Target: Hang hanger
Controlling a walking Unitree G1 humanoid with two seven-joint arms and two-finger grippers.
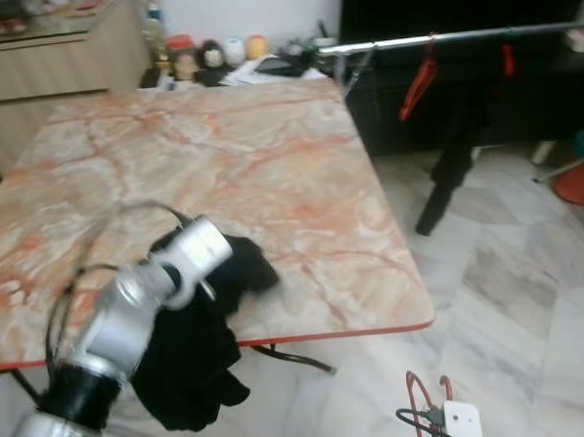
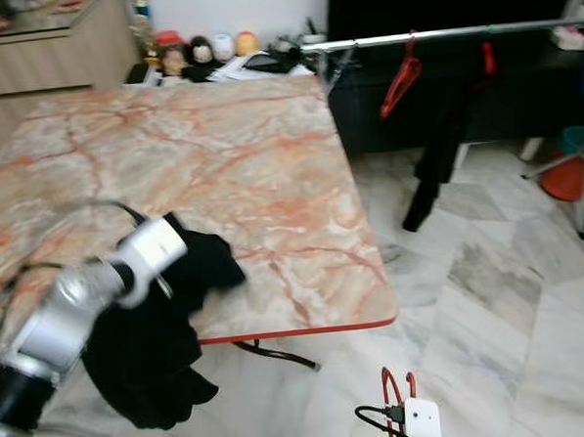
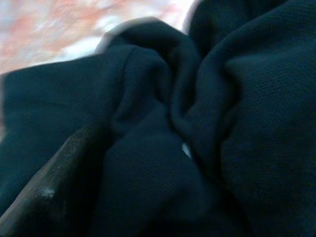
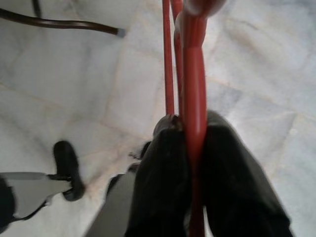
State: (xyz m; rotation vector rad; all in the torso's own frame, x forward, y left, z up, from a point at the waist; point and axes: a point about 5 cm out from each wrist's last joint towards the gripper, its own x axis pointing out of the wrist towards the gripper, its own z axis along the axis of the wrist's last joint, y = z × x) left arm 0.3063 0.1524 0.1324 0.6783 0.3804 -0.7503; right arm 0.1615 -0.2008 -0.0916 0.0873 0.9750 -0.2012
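Note:
My right gripper [image 4: 192,133] is shut on a red wire hanger [image 4: 195,74], held low over the tiled floor; the hanger's hook [image 1: 415,393] rises beside the white wrist [image 1: 459,423]. A black garment [image 1: 196,351] hangs from my left gripper over the near edge of the marble table [image 1: 220,154]. My left arm [image 1: 131,315] holds that garment in its gripper and carries it. A metal rail [image 1: 459,38] at the far right carries another red hanger [image 1: 417,80] and a hanging black garment [image 1: 459,141].
Small figurines [image 1: 210,54] and clutter line the table's far edge. A wooden cabinet [image 1: 48,55] stands at the back left. A red stool [image 1: 579,179] sits at the far right. Pale floor tiles [image 1: 512,295] lie between table and rail.

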